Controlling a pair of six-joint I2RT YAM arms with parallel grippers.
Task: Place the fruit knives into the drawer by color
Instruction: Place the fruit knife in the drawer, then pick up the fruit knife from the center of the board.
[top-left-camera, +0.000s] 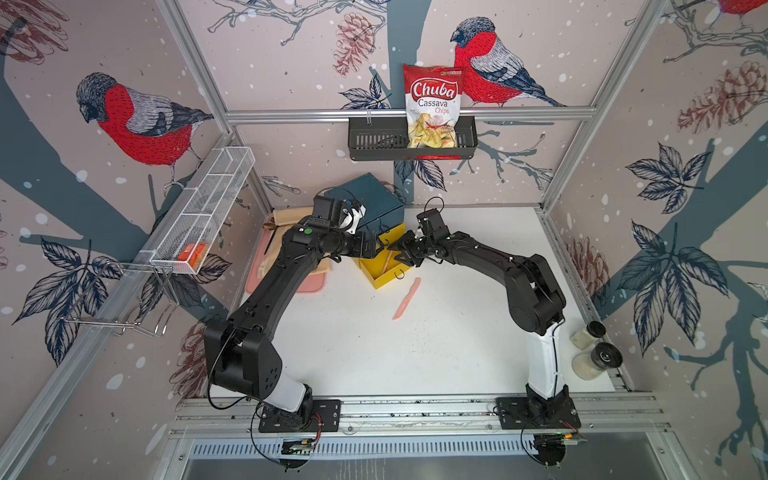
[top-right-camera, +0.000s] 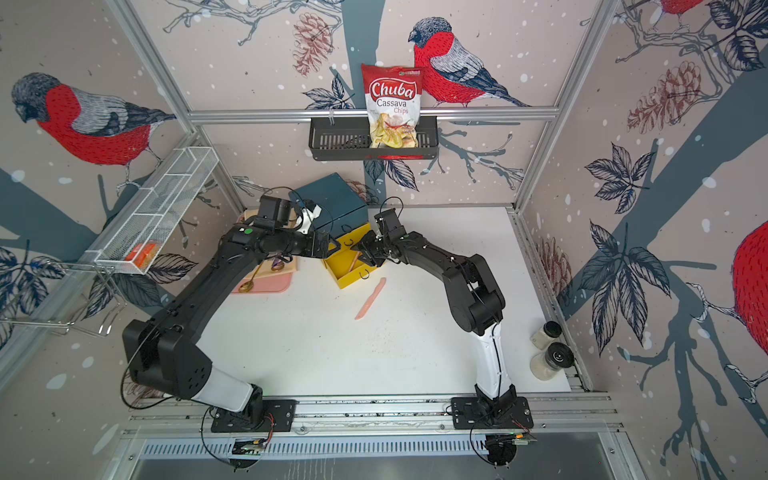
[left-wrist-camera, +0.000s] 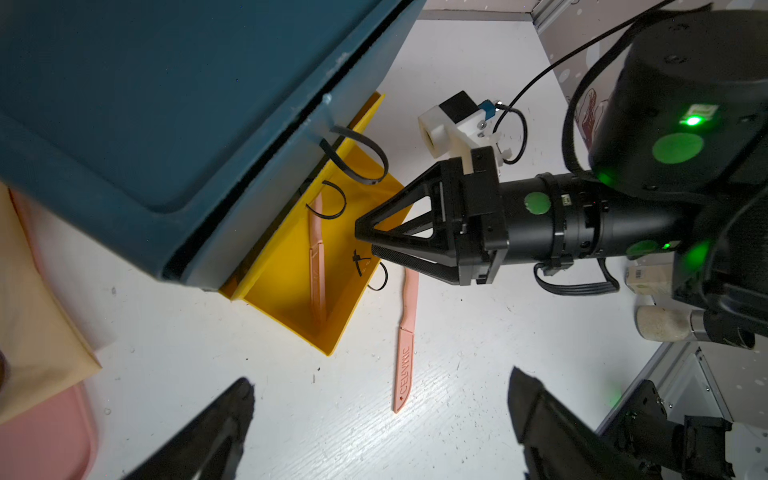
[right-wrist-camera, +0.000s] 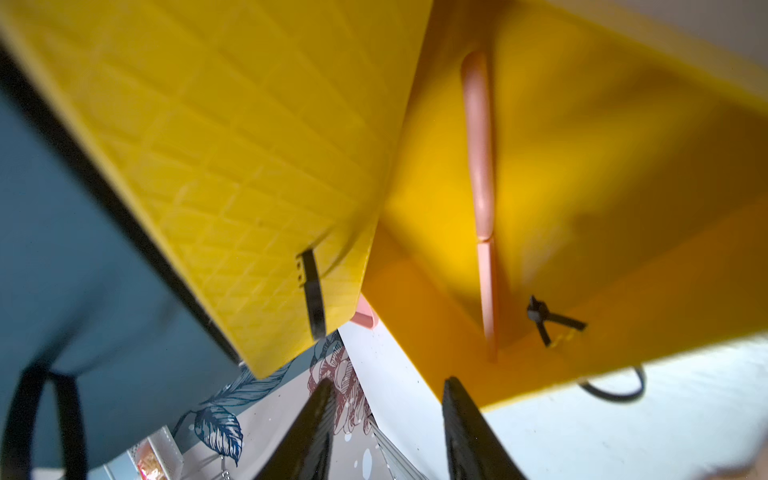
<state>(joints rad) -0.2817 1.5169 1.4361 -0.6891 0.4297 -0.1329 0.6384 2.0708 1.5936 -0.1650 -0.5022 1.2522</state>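
Observation:
The drawer chest (top-left-camera: 368, 195) (top-right-camera: 332, 193) has a dark teal body, and its lowest yellow drawer (top-left-camera: 384, 282) (left-wrist-camera: 286, 291) is pulled out. One salmon-pink fruit knife (left-wrist-camera: 316, 266) (right-wrist-camera: 482, 199) lies inside that drawer. A second pink knife (top-left-camera: 407, 298) (top-right-camera: 370, 298) (left-wrist-camera: 405, 353) lies on the white table just in front of it. My right gripper (top-left-camera: 397, 249) (right-wrist-camera: 389, 381) hangs over the open drawer's rim, open, nothing between its fingers. My left gripper (top-left-camera: 379, 246) (left-wrist-camera: 380, 378) is wide open above the table beside the drawer, empty.
A pink tray (top-left-camera: 286, 286) with a beige board and cutlery sits left of the chest. A black wall basket (top-left-camera: 374, 143) holds a chips bag (top-left-camera: 432, 108). A white mesh basket (top-left-camera: 208, 208) hangs left. Two shaker jars (top-left-camera: 596, 353) stand at the right edge.

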